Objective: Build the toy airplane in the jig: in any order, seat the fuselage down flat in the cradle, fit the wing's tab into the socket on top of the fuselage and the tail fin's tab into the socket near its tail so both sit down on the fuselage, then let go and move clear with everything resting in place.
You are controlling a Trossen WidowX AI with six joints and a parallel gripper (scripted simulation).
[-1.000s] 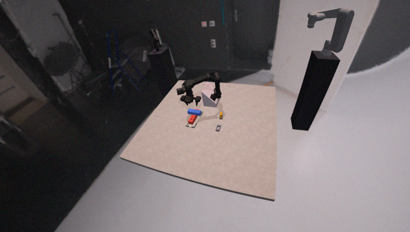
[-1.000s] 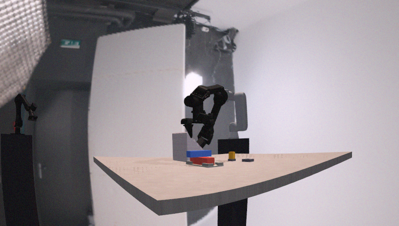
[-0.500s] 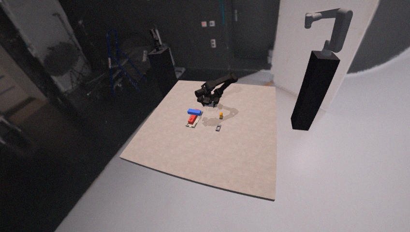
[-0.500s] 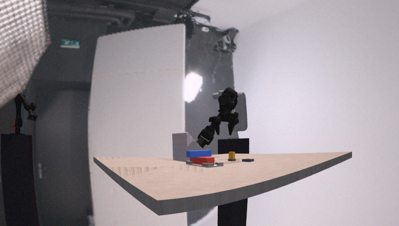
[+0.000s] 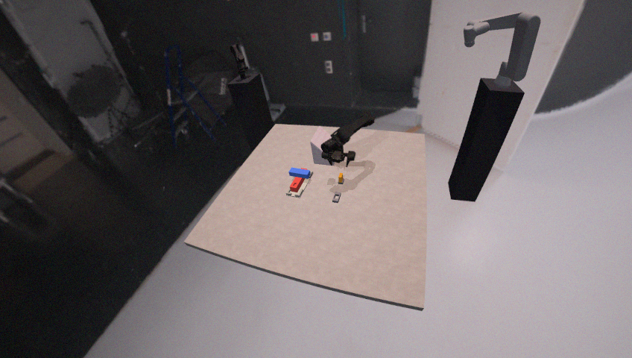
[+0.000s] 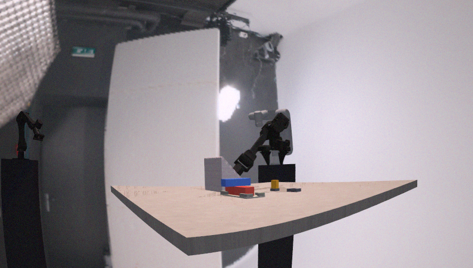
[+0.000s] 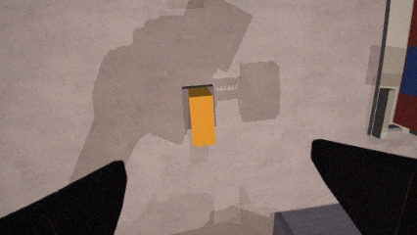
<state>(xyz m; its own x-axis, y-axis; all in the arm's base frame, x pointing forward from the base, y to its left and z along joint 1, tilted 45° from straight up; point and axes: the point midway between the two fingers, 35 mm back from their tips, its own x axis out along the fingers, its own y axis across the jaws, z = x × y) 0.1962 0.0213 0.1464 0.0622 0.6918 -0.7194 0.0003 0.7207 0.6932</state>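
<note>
The red fuselage [image 5: 296, 185] [image 6: 246, 190] lies in the pale cradle [image 5: 305, 186] [image 6: 246, 195]. The blue wing [image 5: 299, 172] [image 6: 235, 182] lies across its top with no visible gap; its tab is hidden. The fuselage's small tail socket shows as an empty dark opening. The orange tail fin [image 5: 340, 177] [image 6: 274, 183] [image 7: 203, 120] stands upright in a small grey holder [image 6: 274, 189] [image 7: 186, 110]. My gripper [image 5: 337, 164] [image 6: 275, 163] [image 7: 221, 160] is open and empty, above the table on the fin's side, and the fin shows between the fingers in the wrist view.
A second small grey holder [image 5: 336, 198] [image 6: 294, 190] lies empty beside the fin's holder. A grey wedge-shaped block [image 5: 320, 154] [image 6: 213, 173] [image 7: 313, 221] stands behind the cradle, close to the arm. The cradle with the fuselage and wing is at the wrist view's right edge.
</note>
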